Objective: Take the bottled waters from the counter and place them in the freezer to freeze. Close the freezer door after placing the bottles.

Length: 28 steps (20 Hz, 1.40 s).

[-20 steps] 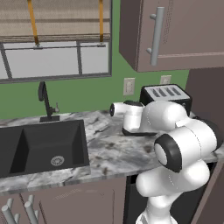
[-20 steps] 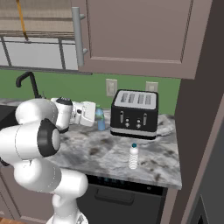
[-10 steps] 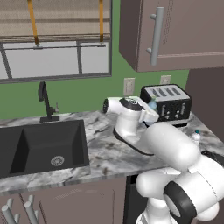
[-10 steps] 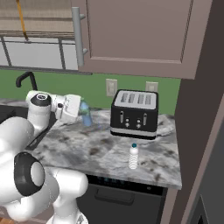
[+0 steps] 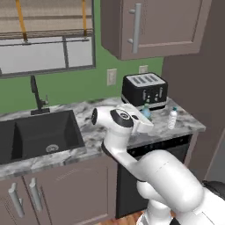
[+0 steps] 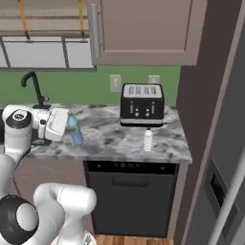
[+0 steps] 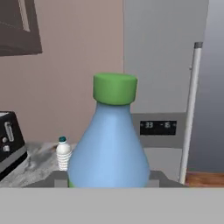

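My gripper point(image 7: 109, 179) is shut on a blue-tinted water bottle point(image 7: 109, 148) with a green cap, held upright. From the base views the gripper point(image 5: 141, 117) point(image 6: 66, 125) holds that bottle point(image 5: 146, 113) point(image 6: 74, 130) above the marbled counter point(image 5: 189, 125) point(image 6: 110, 141). The second bottled water, a small whitish bottle point(image 5: 172, 118) point(image 6: 148, 139) point(image 7: 63, 153), stands on the counter in front of the toaster. The grey freezer door point(image 7: 162, 65) with its dark dispenser panel point(image 7: 158, 127) and long bar handle point(image 7: 191, 109) is closed, straight ahead in the hand view.
A black toaster point(image 5: 144, 90) point(image 6: 141, 105) sits at the back of the counter. The black sink point(image 5: 39, 132) and faucet point(image 5: 37, 94) lie to the left. Wall cabinets point(image 6: 143, 28) hang overhead. The black dishwasher point(image 6: 131, 196) is under the counter, and the fridge point(image 6: 225, 191) stands at the right.
The arm has swung the blue-tinted bottle away from the toaster and turned the hand toward the fridge. The base views have shifted, bringing the fridge into the right one.
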Available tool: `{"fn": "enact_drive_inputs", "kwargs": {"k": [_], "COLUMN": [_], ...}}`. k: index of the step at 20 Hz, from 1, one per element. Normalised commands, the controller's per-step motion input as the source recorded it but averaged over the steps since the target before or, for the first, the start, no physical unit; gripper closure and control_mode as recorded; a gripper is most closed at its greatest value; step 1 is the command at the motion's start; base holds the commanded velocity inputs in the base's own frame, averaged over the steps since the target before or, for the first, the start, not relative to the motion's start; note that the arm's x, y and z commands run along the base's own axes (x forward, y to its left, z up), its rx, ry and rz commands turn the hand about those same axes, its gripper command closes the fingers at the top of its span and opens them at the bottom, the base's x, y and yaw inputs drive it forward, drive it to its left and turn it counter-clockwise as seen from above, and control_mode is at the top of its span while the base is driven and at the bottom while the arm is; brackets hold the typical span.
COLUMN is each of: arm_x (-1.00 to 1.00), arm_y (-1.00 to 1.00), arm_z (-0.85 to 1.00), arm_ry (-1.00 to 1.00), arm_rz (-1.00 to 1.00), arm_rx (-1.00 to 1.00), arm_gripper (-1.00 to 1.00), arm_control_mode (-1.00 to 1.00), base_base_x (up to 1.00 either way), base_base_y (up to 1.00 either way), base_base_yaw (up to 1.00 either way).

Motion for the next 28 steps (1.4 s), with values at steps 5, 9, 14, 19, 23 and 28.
{"fn": "enact_drive_inputs", "kwargs": {"k": [5, 9, 14, 19, 23, 28], "arm_x": [0.0, 0.0, 0.0, 0.0, 0.0, 0.0], "arm_y": [0.0, 0.0, 0.0, 0.0, 0.0, 0.0], "arm_z": [0.0, 0.0, 0.0, 0.0, 0.0, 0.0], "arm_ry": [0.0, 0.0, 0.0, 0.0, 0.0, 0.0], "arm_rz": [0.0, 0.0, 0.0, 0.0, 0.0, 0.0], "arm_rx": [0.0, 0.0, 0.0, 0.0, 0.0, 0.0], "arm_gripper": [1.0, 1.0, 1.0, 1.0, 1.0, 1.0], "arm_control_mode": [1.0, 1.0, 1.0, 1.0, 1.0, 1.0], "base_base_x": [-1.0, -0.94, -0.77, -0.6, -0.1, 0.9], "base_base_y": [0.24, 0.0, -0.11, -0.37, -0.63, -0.52], "base_base_yaw": [-0.67, -0.74, -0.73, -0.72, -0.61, -0.18]}}
